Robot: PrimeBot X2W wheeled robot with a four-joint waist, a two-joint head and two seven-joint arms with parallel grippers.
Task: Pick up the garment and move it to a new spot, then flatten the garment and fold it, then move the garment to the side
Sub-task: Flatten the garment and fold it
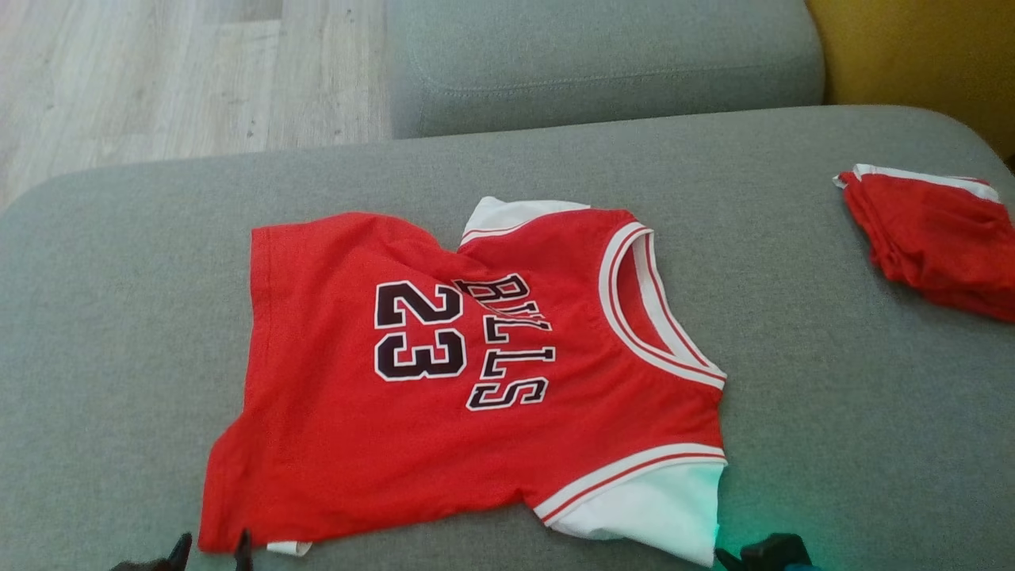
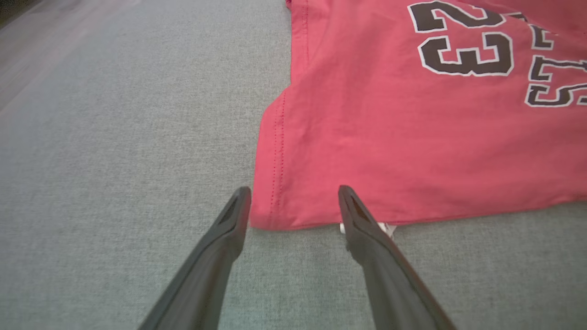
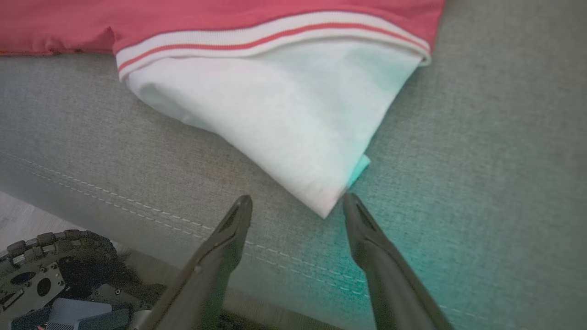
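Left pincer [image 2: 293, 195]: released, fingers spread, tips either side of the near hem corner of the red fabric basketball jersey with white sleeves [image 1: 333, 428], nothing gripped. The jersey lies spread mid-way across the grey fabric sofa cushion [image 1: 119, 317], number side up, neck to the right, one crease near the far sleeve. Right pincer [image 3: 297, 201]: also released, tips just beside the corner of the near white sleeve [image 3: 275, 114]. A folded red-and-white cloth [image 1: 936, 238] lies well apart, far right.
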